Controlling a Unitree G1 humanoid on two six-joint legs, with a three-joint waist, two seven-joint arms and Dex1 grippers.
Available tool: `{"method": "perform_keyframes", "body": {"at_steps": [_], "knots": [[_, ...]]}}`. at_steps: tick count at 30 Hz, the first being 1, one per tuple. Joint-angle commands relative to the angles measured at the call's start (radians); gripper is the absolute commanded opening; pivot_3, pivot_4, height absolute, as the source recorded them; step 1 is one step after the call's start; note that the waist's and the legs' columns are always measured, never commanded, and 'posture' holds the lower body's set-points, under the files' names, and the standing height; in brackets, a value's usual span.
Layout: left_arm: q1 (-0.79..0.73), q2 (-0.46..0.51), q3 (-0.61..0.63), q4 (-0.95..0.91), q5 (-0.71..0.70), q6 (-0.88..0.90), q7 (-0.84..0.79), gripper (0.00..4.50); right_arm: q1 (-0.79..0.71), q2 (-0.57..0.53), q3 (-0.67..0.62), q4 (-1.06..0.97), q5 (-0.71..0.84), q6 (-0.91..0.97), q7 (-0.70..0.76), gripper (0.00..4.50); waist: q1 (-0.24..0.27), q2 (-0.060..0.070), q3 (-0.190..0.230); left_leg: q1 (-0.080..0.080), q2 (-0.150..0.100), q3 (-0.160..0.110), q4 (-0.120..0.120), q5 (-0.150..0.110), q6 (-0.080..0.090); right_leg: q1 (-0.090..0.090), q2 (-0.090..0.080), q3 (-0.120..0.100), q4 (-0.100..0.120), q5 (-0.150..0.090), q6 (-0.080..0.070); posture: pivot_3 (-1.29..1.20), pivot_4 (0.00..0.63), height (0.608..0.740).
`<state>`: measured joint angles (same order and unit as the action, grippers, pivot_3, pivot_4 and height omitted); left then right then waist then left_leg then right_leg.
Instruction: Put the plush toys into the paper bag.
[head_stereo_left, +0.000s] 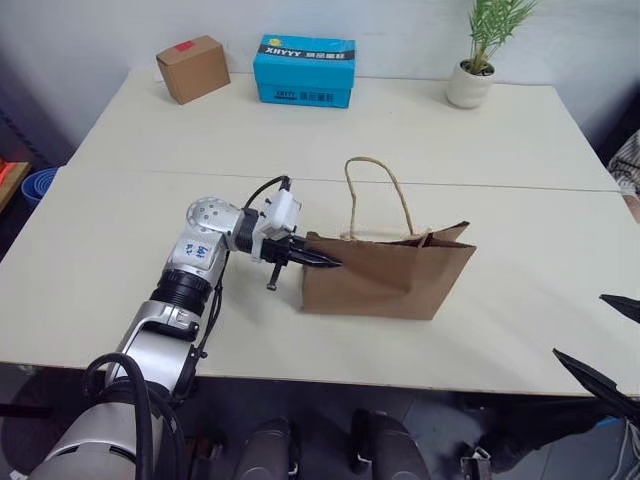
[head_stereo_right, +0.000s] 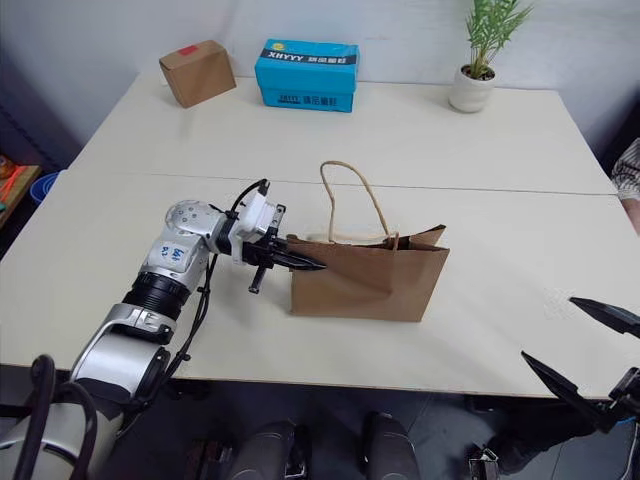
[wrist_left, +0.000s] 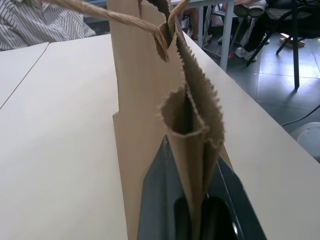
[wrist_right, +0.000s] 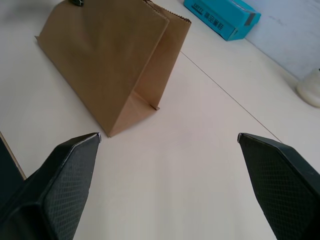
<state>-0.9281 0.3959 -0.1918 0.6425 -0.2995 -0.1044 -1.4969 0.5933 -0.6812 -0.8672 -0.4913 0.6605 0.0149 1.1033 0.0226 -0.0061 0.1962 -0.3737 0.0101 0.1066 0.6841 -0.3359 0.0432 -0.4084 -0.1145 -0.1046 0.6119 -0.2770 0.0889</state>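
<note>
The brown paper bag (head_stereo_left: 385, 280) stands upright on the white table (head_stereo_left: 110, 250), its twine handle (head_stereo_left: 375, 190) sticking up. My left gripper (head_stereo_left: 333, 264) is shut on the serrated top edge at the bag's left end. The left wrist view has that folded paper rim (wrist_left: 192, 115) pinched between the two black fingers (wrist_left: 160, 200). My right gripper (head_stereo_left: 580, 325) hangs open off the table's front right corner, apart from the bag. In the right wrist view its jaws stand wide with nothing between them, facing the bag (wrist_right: 110, 55). The plush toys are out of view.
At the table's far edge sit a small cardboard box (head_stereo_left: 193, 68) with a red sticker, a blue box (head_stereo_left: 304, 70) and a potted plant (head_stereo_left: 478, 60). A person in a striped shirt (wrist_left: 30, 25) sits beyond the table's right end.
</note>
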Motion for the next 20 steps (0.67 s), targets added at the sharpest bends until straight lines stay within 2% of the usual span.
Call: {"method": "perform_keyframes", "body": {"at_steps": [1,6,10,11,13,15,20], "knots": [[0.047,0.059,0.067,-0.113,-0.008,0.037,0.057,0.97,-0.054,-0.038,0.059,-0.049,0.031,0.054,-0.040,4.50,-0.005,0.000,0.000,0.000,0.000,0.000,0.000,0.000,0.000,0.000,0.000,0.000,0.000,0.000,0.000,0.00,0.150,0.740],[0.178,0.197,0.175,-0.348,-0.040,0.155,0.157,2.53,-0.151,-0.089,0.104,0.008,0.000,0.060,-0.025,4.50,-0.014,0.000,0.000,0.000,0.002,-0.001,0.000,0.000,-0.002,0.000,0.000,0.002,0.002,-0.001,-0.001,0.00,0.150,0.740],[0.291,0.270,0.256,-0.494,-0.057,0.232,0.250,3.79,-0.208,-0.130,0.114,0.074,-0.020,0.051,0.006,4.50,-0.004,0.000,0.000,0.000,0.002,-0.001,0.000,0.000,-0.002,0.000,-0.001,0.002,0.002,-0.001,-0.001,0.00,0.150,0.740],[0.372,0.322,0.315,-0.549,-0.079,0.279,0.257,4.07,-0.249,-0.162,0.119,0.129,-0.028,0.044,0.024,4.50,-0.001,0.000,0.000,0.000,0.001,-0.002,0.000,0.000,-0.002,0.001,-0.001,0.002,0.002,-0.001,-0.001,0.00,0.150,0.740],[0.533,0.416,0.421,-0.644,-0.091,0.367,0.288,4.07,-0.320,-0.228,0.134,0.240,-0.059,0.009,0.082,4.50,-0.016,0.001,0.000,0.000,0.001,0.000,0.000,-0.001,-0.001,0.001,-0.001,0.003,0.001,-0.001,-0.001,0.00,0.150,0.740],[0.648,0.453,0.488,-0.689,-0.081,0.346,0.315,4.07,-0.368,-0.275,0.164,0.337,-0.092,-0.032,0.141,4.50,-0.025,0.000,0.000,0.002,0.002,0.000,-0.001,-0.002,-0.002,0.001,-0.001,0.004,0.001,-0.001,-0.001,0.00,0.150,0.740],[0.753,0.472,0.561,-0.741,-0.099,0.358,0.378,4.07,-0.472,-0.314,0.224,0.520,-0.126,-0.086,0.218,4.50,-0.004,0.000,0.000,0.002,0.002,-0.001,-0.001,-0.001,-0.003,0.002,-0.002,0.002,-0.002,-0.001,-0.003,0.00,0.150,0.740]]}}
